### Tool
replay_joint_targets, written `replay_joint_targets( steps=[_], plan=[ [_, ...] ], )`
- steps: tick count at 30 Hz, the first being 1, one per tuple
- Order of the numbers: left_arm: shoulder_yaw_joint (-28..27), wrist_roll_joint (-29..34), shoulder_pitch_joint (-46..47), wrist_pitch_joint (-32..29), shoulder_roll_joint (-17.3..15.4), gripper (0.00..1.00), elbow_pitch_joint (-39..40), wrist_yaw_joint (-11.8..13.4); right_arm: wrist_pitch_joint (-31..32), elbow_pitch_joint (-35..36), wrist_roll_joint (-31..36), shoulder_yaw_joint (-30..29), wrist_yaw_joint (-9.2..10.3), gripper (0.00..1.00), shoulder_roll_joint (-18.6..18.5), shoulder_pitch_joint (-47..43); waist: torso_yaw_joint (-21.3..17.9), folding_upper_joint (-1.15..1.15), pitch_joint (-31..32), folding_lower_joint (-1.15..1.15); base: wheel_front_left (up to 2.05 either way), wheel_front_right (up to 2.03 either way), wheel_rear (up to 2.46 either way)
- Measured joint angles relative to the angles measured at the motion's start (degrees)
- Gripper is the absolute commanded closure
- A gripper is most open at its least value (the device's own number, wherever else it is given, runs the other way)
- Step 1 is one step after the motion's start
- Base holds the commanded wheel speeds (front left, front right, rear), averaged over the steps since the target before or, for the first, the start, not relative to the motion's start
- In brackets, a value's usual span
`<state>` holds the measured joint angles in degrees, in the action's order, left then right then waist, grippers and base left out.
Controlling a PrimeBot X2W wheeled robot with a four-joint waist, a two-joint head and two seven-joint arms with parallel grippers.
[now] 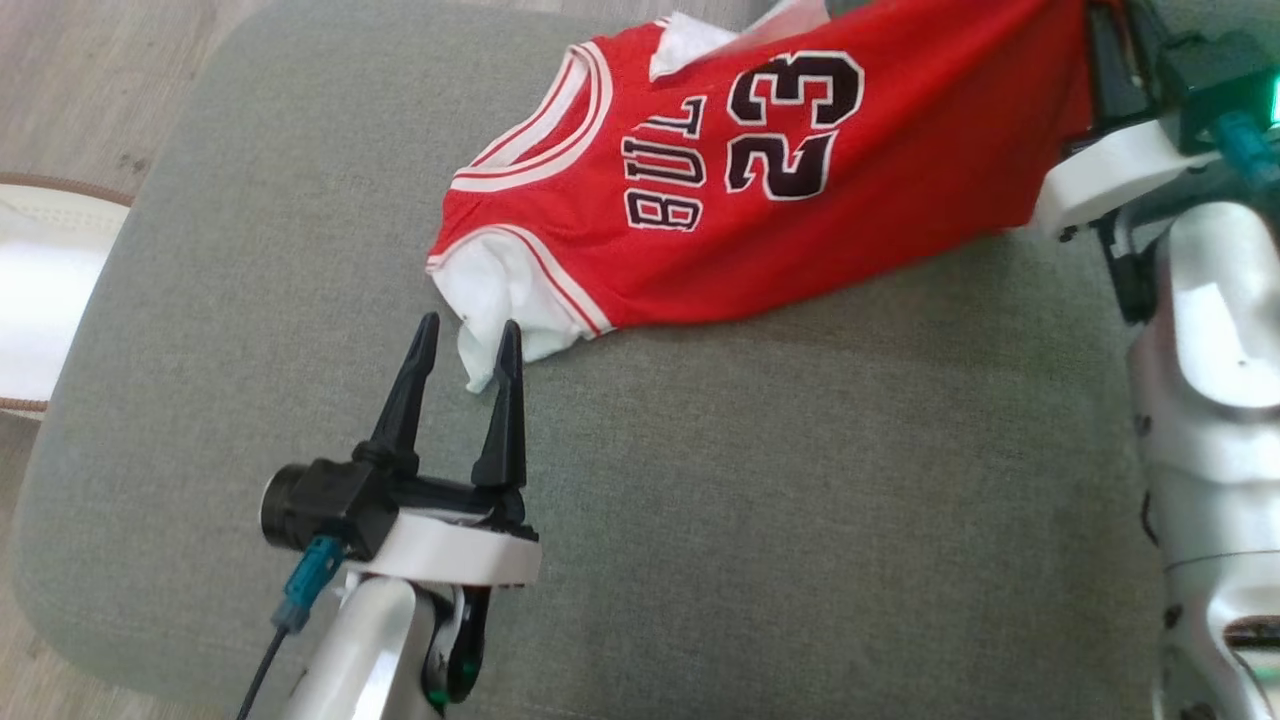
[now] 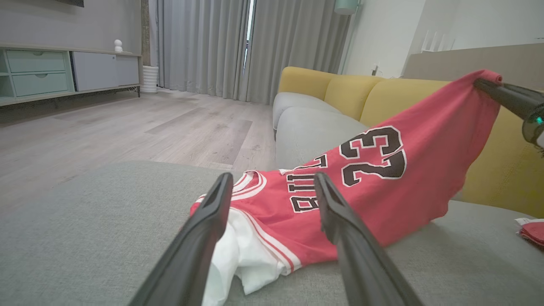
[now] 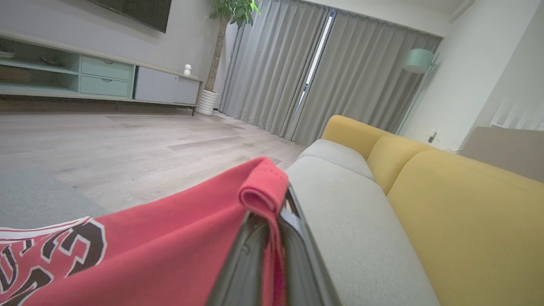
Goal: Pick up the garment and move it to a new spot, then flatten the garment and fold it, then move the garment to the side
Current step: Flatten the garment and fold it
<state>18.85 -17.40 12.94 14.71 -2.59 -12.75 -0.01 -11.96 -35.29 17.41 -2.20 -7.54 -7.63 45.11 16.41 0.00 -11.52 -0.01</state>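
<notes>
- Left gripper, jaws wide apart, sits just beside the jersey, at its white armhole.
- Right gripper: jaws clamped on jersey hem, held raised.
- Jersey collar end lies on grey cushion.

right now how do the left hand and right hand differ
The left hand is open; the right hand is shut. The left hand holds nothing, by the white end of the jersey; the right hand pinches its raised red edge. Both have two long dark fingers.
</notes>
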Motion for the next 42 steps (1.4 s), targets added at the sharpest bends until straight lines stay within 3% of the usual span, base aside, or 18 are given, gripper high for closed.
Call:
replay_joint_targets(
  steps=[9, 19, 20, 26, 33, 38, 42],
  plan=[
    [1.4, -0.4, -0.2, 0.0, 0.0, 0.0, 0.2, -0.2, 5.9, 0.2, -0.9, 3.8, 0.0, 1.0, -5.1, 0.4, 2.0, 0.0, -2.1, 0.01, 0.0, 0.0, 0.0],
    [4.6, -2.4, 3.1, 0.0, 0.1, 0.0, 0.3, -1.0, 8.2, -17.2, -0.4, 9.0, 0.0, 1.0, -12.7, 14.9, 7.4, 0.0, -7.4, 0.01, 0.0, 0.0, 0.0],
    [5.0, -2.8, 3.5, 0.0, 0.1, 0.0, 0.3, -1.0, 8.2, -19.0, 0.0, 9.0, 0.0, 0.0, -13.1, 16.1, 8.0, 0.0, -8.0, 0.01, 0.0, 0.0, 0.0],
    [5.0, -3.3, 4.4, 0.0, 0.2, 0.0, 0.5, -0.5, 7.2, -26.8, 0.4, 7.8, 0.0, 0.0, -12.3, 17.9, 9.2, 0.0, -10.1, 0.02, 0.0, 0.0, 0.0],
    [3.1, -3.1, 4.4, 0.0, 0.2, 0.0, 0.5, -0.5, 0.1, -29.0, -1.0, 5.7, 0.0, 0.0, -10.0, 18.0, 5.4, 0.0, -8.4, 0.01, 0.0, 0.0, 0.0],
    [0.9, -1.6, 4.4, 0.0, 0.2, 0.0, 0.5, -0.5, -2.2, -25.7, -5.6, 5.1, 0.0, 0.0, -7.1, 17.3, 1.3, 0.0, -6.2, 0.01, 0.0, 0.0, 0.0],
    [-1.0, -0.8, 4.0, 0.0, 0.2, 0.0, 0.5, -0.5, -2.4, -16.2, -11.1, 5.4, 0.0, 0.0, -4.4, 11.7, -2.2, 0.0, -4.0, 0.0, 0.0, 0.0, 0.0]
  ],
)
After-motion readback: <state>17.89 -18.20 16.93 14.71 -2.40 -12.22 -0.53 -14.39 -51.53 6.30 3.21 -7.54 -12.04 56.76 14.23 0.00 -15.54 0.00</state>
